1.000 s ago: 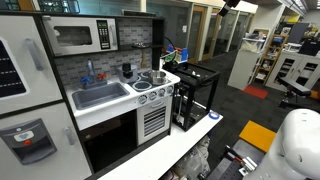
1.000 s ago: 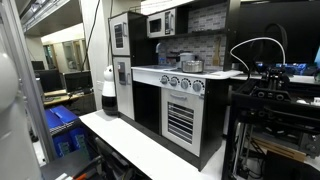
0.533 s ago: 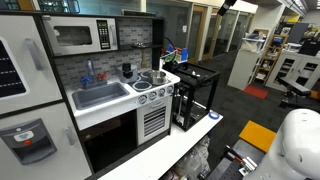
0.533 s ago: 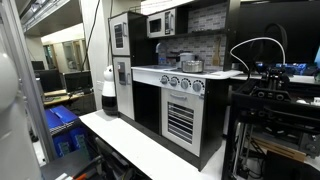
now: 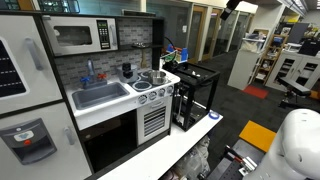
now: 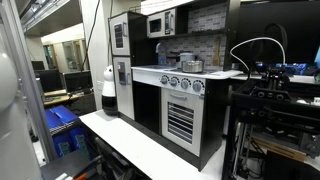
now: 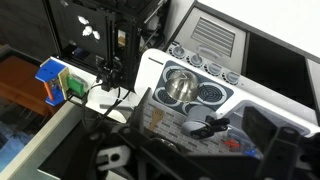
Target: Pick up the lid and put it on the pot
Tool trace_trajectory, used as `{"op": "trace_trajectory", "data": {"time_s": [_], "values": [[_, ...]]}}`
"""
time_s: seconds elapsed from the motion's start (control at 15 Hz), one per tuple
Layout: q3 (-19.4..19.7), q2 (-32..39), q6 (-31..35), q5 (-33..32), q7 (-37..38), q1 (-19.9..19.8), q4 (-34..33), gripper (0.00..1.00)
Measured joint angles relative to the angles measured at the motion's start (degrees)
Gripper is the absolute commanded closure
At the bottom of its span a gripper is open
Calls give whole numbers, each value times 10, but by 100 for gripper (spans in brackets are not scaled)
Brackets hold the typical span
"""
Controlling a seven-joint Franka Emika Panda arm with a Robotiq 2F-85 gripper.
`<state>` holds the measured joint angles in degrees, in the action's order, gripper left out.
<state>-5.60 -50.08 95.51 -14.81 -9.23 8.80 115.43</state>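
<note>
Slight turn vs 0.5 s ago: tool (image 7: 205, 128), jaws apart & empty, hung well off pot (image 7: 181, 87) at table (image 7: 157, 72) front edge. We couldn't spot lid; pickup prob. not begun.

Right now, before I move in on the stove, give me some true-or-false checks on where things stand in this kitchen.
1. The pot stands on the stove top, just behind the row of knobs. True.
2. The microwave hangs below the counter. False: the microwave sits up above the sink.
3. A black cup stands on the counter by the backsplash. True.
4. The pot is already covered. False: its inside shows in the wrist view, so it is open.
</note>
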Motion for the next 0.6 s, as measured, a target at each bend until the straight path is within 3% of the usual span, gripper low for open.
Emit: {"op": "trace_trajectory", "data": {"time_s": [0.6], "values": [[-2, 0, -27, -1, 11, -2, -2, 0]]}}
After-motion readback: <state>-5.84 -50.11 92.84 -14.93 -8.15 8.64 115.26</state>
